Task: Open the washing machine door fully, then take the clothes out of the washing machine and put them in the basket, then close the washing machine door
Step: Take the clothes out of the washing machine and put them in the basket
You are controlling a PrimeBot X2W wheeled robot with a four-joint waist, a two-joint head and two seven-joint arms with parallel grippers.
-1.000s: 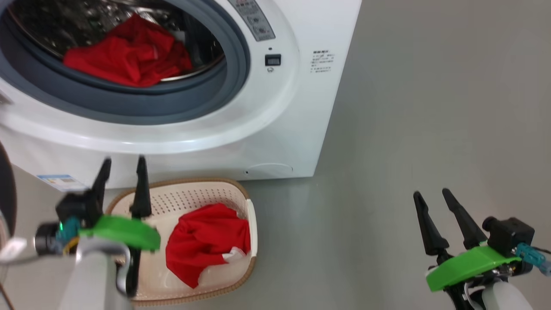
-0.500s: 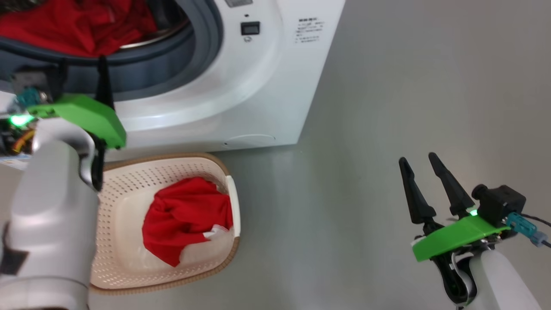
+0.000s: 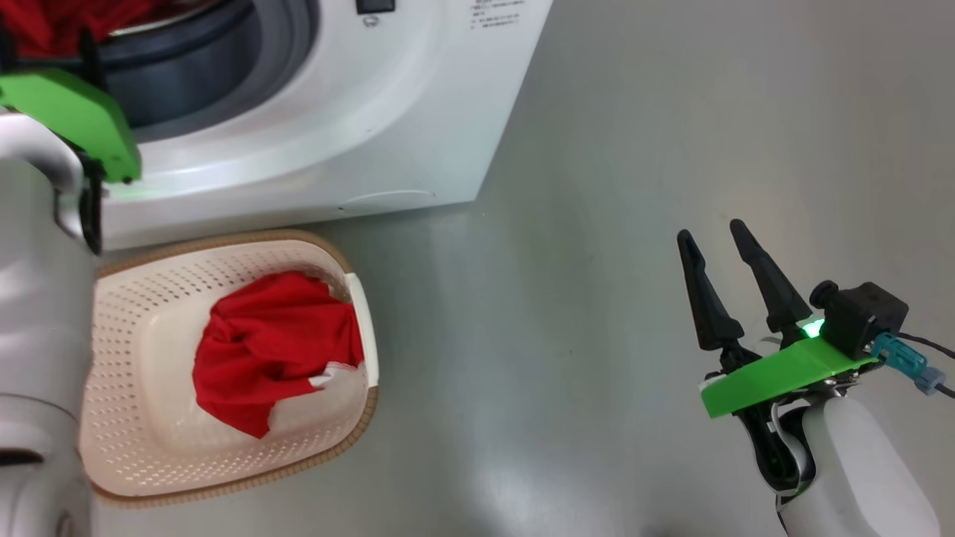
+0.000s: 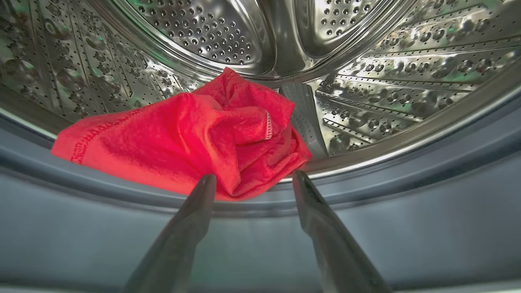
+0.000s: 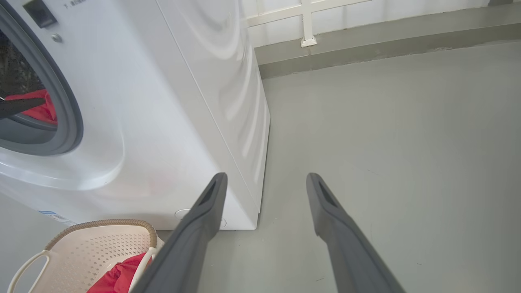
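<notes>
The white washing machine [image 3: 313, 142] stands with its opening uncovered; its door is out of view. A red piece of the clothes [image 4: 183, 138] lies at the front of the steel drum, over the grey gasket [image 4: 366, 211]. My left gripper [image 4: 253, 177] is open at the drum mouth, its fingertips just short of the fabric's near edge, holding nothing. In the head view the left gripper [image 3: 45, 45] reaches into the opening. Another red piece [image 3: 268, 350] lies in the cream basket [image 3: 134, 313] on the floor before the machine. My right gripper [image 3: 709, 230] hovers open and empty over the floor at the right.
Grey floor [image 3: 567, 224] stretches right of the machine and basket. My pale left forearm [image 3: 37, 313] overlaps the basket's left side. In the right wrist view a wall base [image 5: 366, 36] runs behind the machine [image 5: 163, 101], and the basket [image 5: 97, 248] sits at lower left.
My left gripper moved from above the basket to the drum opening, still open. The head camera swung, so the whole scene shifted up and left. The right gripper stays open.
</notes>
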